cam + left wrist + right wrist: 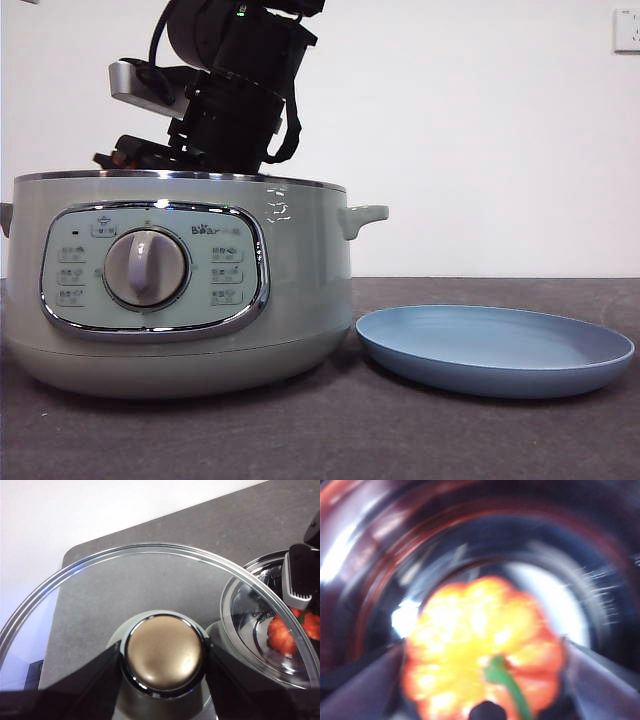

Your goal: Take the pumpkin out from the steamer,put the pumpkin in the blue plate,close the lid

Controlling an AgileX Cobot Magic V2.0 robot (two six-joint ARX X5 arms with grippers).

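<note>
Pumpkin (pixel 482 655) sits between my right gripper (pixel 485 680) jaws inside the steamer (pixel 180 290); whether they've clamped it, I cannot tell. My left gripper (pixel 165 662) holds the lid (pixel 150 580) by its knob. Those rounded ribs could slip out as I lift.

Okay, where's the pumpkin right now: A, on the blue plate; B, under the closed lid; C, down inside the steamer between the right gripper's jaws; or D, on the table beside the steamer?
C: the right wrist view shows the pumpkin deep in the steamer with the right gripper around it; the blue plate is bare.
</note>
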